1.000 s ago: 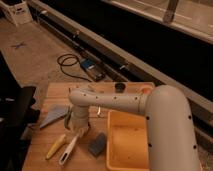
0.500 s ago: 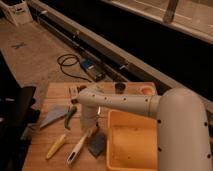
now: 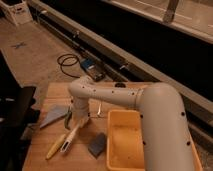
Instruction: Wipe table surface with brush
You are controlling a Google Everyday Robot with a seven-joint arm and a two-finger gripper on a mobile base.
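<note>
Claw [image 3: 75, 121] has moved left on the desk [image 3: 55, 95], now holding the brush [image 3: 70, 140]; finger state: closed. No legible writing.

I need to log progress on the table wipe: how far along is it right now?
Early stage, it seems. Nothing looks wiped yet. In hand: the hand is lowered at the table, holding the white-handled brush beside a yellow tool. Left: sweeping the surface around the grey pad and yellow bin.
</note>
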